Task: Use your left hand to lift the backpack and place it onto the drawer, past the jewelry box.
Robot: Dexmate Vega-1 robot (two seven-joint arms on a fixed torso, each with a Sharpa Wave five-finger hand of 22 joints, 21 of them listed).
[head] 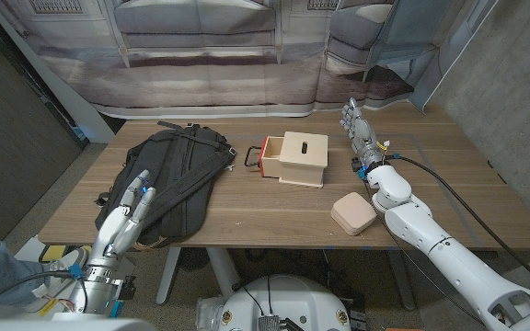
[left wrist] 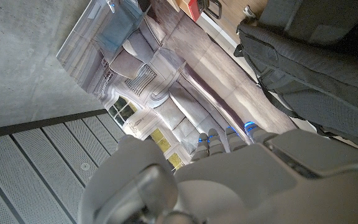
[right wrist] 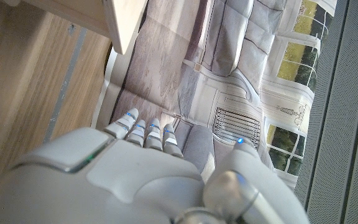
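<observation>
Task not started as far as the frames show. The black backpack (head: 175, 179) lies flat on the left half of the wooden table (head: 274, 216), straps trailing toward the near edge, nothing lifted. The left hand (head: 127, 211) sits at the backpack's near-left corner, fingers extended and apart, holding nothing; contact with the fabric can't be confirmed from the head view, and the left wrist view puts the backpack (left wrist: 316, 68) just beside the hand without a clear grasp.

The small wooden drawer box (head: 294, 158) stands mid-table, just right of the backpack, its red-lined drawer pulled slightly out on the left side. The pink square jewelry box (head: 353, 213) sits nearer and to the right of it. The right hand (head: 362, 138) is at the far right of the drawer box, fingers straight and slightly spread, empty.

Still left, by my read: grasp the backpack, lift, carry it right, set it on the drawer box.
</observation>
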